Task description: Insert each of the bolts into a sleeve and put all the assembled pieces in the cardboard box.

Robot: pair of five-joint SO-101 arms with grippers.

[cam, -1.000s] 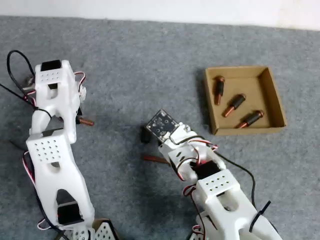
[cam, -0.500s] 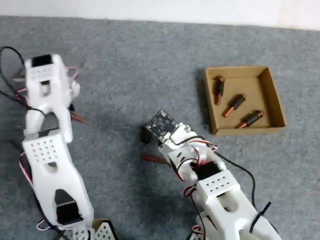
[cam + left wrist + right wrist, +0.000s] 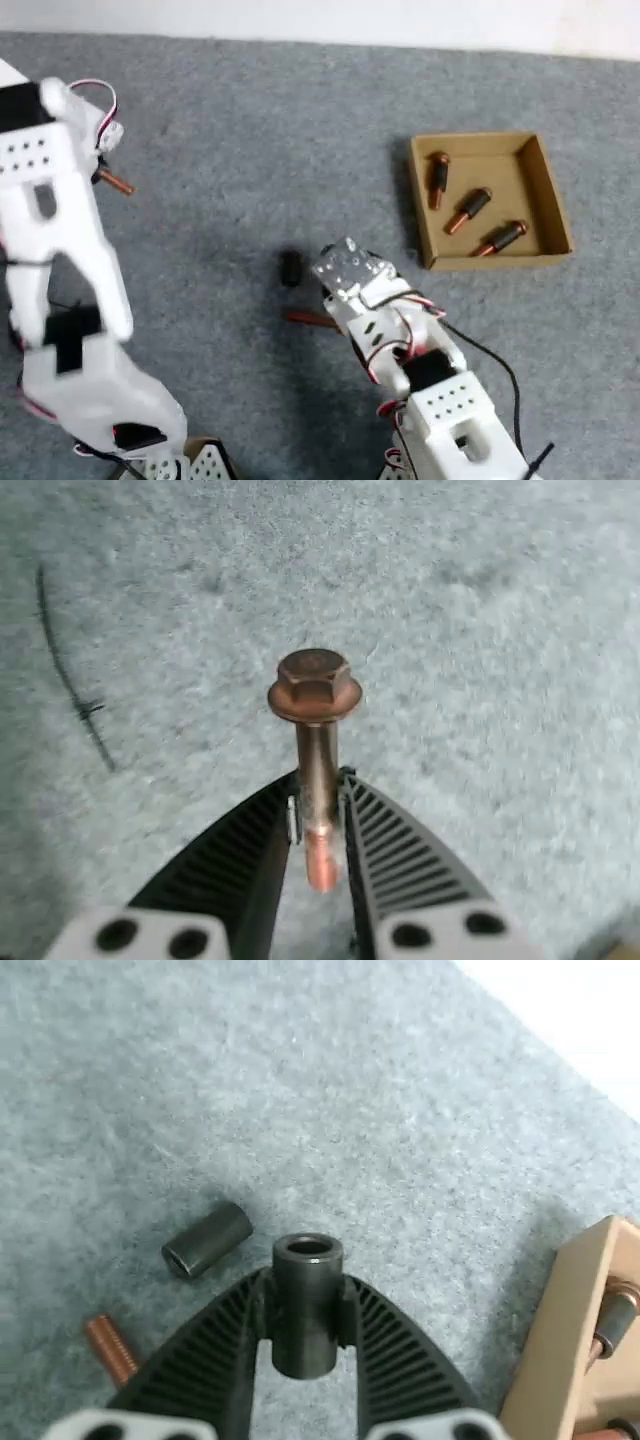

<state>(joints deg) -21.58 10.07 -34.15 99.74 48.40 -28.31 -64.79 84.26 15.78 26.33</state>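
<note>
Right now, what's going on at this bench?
The left claw grips a copper bolt by its shank, above the grey mat. The right claw holds a black sleeve. Bolt and sleeve are not yet joined. A spare sleeve and a loose bolt lie on the mat. Three assembled pieces sit in the cardboard box.

On the grey felt-covered desk (image 3: 250, 130), an open brown cardboard box (image 3: 515, 170) at the right holds three copper bolts fitted in black sleeves (image 3: 468, 210), lying apart from one another. A short black cylindrical sleeve (image 3: 291, 268) lies near the white right arm (image 3: 400, 340), with a loose copper-coloured bolt (image 3: 308, 319) just beside that arm. A second copper-coloured metal bolt (image 3: 115, 183) juts from the upper end of the white left arm (image 3: 50, 220).
</note>
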